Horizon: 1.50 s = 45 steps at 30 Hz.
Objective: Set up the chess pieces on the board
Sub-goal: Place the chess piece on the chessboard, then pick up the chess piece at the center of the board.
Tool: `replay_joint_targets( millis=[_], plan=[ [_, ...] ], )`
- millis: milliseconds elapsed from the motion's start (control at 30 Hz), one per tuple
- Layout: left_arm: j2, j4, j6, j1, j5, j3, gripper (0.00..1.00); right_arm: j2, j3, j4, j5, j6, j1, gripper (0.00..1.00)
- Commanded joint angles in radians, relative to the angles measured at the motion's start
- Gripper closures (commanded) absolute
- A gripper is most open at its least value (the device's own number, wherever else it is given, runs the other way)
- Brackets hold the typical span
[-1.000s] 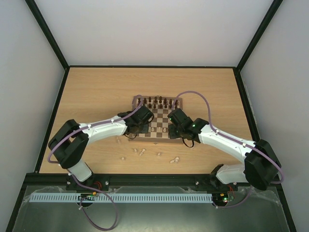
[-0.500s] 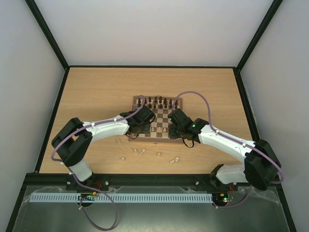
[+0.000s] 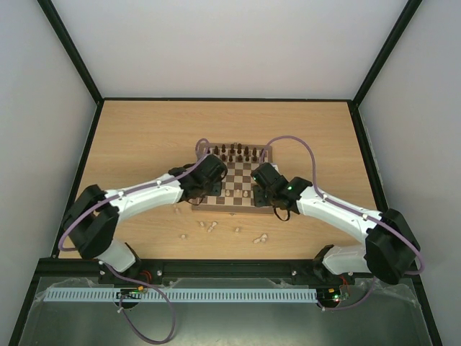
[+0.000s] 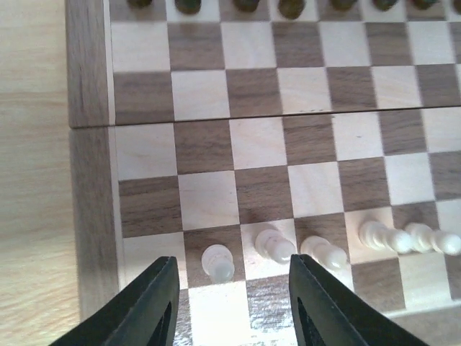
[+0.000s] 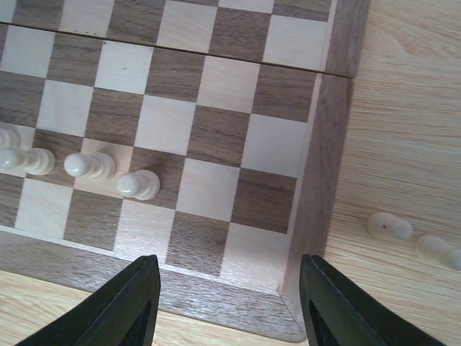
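Light wooden bench [image 3: 144, 137] carries the square brown-and-tan checked board [image 3: 239, 176]. Both the left pincer [image 4: 232, 288] and the right pincer [image 5: 229, 274] are released, empty. A careless left move could topple the cream wooden pawn [image 4: 217, 261] at six o'clock.

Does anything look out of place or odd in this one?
Yes. Several pale chess pieces lie scattered on the table in front of the board, some apparently on their sides. Only a partial row stands on the board's near side.

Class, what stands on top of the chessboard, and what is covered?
Dark pieces line the board's far edge; pale pieces stand in a row towards its near edge. The left gripper and right gripper hide parts of the nearest row.
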Motion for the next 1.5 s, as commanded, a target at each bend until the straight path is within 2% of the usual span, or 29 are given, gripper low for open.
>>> replay_joint_targets(
  millis=[0, 267, 333, 367, 600, 967, 1467],
  plan=[
    [-0.097, 0.011, 0.047, -0.006, -0.006, -0.049, 0.51, -0.044, -0.021, -0.078, 0.075, 0.090, -0.006, 0.44],
    [-0.268, 0.076, 0.127, 0.004, 0.026, -0.169, 0.22, -0.126, -0.061, -0.116, 0.057, 0.172, -0.143, 0.45],
    [-0.291, 0.082, 0.133, 0.012, 0.039, -0.184, 0.05, -0.126, -0.063, -0.120, 0.054, 0.175, -0.167, 0.47],
    [-0.303, 0.096, 0.133, 0.014, 0.055, -0.193, 0.01, -0.121, -0.064, -0.118, 0.046, 0.175, -0.179, 0.48],
    [-0.329, 0.109, 0.122, 0.015, 0.086, -0.221, 0.01, -0.054, -0.082, -0.081, 0.014, 0.159, -0.217, 0.52],
    [-0.342, 0.099, 0.108, 0.017, 0.057, -0.235, 0.01, 0.047, -0.083, -0.007, -0.035, 0.092, -0.296, 0.60],
    [-0.314, 0.092, 0.103, 0.022, 0.044, -0.225, 0.01, 0.142, -0.091, 0.058, -0.072, 0.042, -0.325, 0.69]
  ],
)
